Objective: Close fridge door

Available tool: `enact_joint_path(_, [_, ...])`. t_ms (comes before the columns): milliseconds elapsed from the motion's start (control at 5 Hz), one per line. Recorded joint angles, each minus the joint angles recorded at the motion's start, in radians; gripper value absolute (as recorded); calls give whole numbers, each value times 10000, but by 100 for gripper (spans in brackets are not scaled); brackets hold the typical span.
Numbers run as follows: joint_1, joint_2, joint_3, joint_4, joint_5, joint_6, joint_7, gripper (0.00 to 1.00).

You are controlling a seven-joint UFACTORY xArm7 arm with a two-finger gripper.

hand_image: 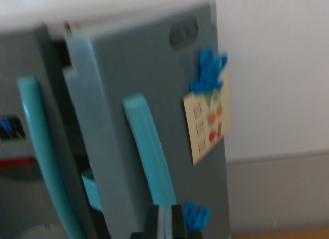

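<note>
A grey toy fridge fills the wrist view. Its right door (169, 95) stands ajar, swung out toward me, with a dark gap along its left edge. A teal handle (151, 151) runs down that door. The left door (20, 95) has its own teal handle (43, 151) and looks shut. My gripper (165, 223) shows only as black fingertips at the bottom edge, just below the right door's handle. The fingers stand close together, and nothing is visibly held. The picture is blurred.
A cream note (208, 123) with coloured marks hangs on the right door under a blue magnet (208, 69). Another blue magnet (196, 214) sits low on the door, beside my fingertips. A white wall (277, 69) lies behind, with a grey strip below it.
</note>
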Motion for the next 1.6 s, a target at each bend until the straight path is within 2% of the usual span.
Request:
enact_joint_path(200, [0,0,0,0,0,0,0,100])
enact_joint_path(400, [0,566,-56,1,0,-3,0,100])
enact_joint_path(600, [0,566,-56,1,0,-3,0,100])
enact_joint_path(800, [0,1134,-165,20,0,-6,0,100])
enact_joint_path(1000, [0,1134,-165,20,0,-6,0,100])
enact_joint_path(1200, [-1,1725,-261,88,0,-14,0,100])
enact_joint_path(1400, [-1,1725,-261,88,0,-14,0,100])
enact_joint_path(1600, [-1,2402,-323,336,0,-29,0,100])
